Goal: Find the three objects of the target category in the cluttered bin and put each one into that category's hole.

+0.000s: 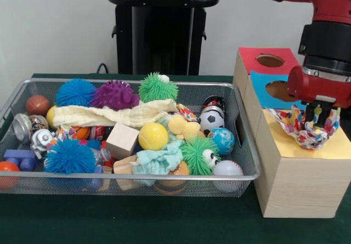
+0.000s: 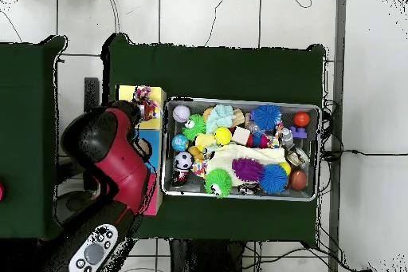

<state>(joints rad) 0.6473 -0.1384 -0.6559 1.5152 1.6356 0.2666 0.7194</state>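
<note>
My gripper (image 1: 319, 114) hangs over the yellow top (image 1: 335, 148) of the nearest wooden box and is shut on a white dotted fabric piece (image 1: 305, 131), which droops onto that top. The fabric covers the yellow top's hole. In the overhead view the gripper (image 2: 144, 109) and the fabric (image 2: 143, 93) sit over the yellow box (image 2: 126, 93), left of the bin. The wire-mesh bin (image 1: 137, 176) is full of toys. A second dotted piece (image 1: 186, 112) lies by the soccer ball. Another patterned scrap (image 1: 64, 130) shows at the left under the cream cloth.
The blue-topped box (image 1: 264, 94) and red-topped box (image 1: 251, 55) stand behind the yellow one, each with an open hole. The bin holds spiky balls, a cream waffle cloth (image 1: 109, 114), a mint cloth (image 1: 159, 160), a wooden cube (image 1: 122, 140) and several balls.
</note>
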